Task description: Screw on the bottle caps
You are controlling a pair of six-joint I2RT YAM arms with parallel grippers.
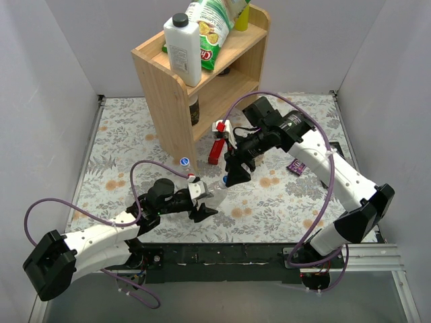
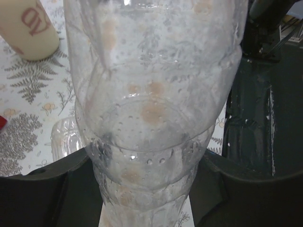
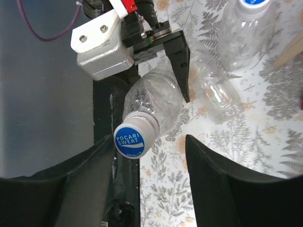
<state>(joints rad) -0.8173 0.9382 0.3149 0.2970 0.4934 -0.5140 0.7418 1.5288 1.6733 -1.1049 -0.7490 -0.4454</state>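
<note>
the main danger i see is the cap (image 3: pixel 130 140): it sits on the neck of the clear bottle (image 3: pixel 156 101), but i cannot tell if the thread has caught fully or if it only rests there. if it is loose and my left pincer (image 2: pixel 147 189) tips the bottle more, the cap may drop to the desk (image 3: pixel 265 165). the bottle wall is thin and soft, so if i twist the cap hard, the bottle may turn or slide inside the left grip instead of tightening. the cap also lies closer to one finger of my right pincer (image 3: pixel 150 142) than to the other, so closing from here could push the neck sideways and set the cap crooked. my left pincer is pressed onto the lower body of this bottle, one finger on each side, and holds it slanted with the neck pointing toward my right pincer. my right pincer is spread; the cap is between its fingers, but i see a gap on both sides, so it touches nothing. beyond the right pincer a second bottle (image 3: pixel 218 97) lies on its side, and further away a third bottle (image 3: pixel 246 28) stands with a blue cap on.
</note>
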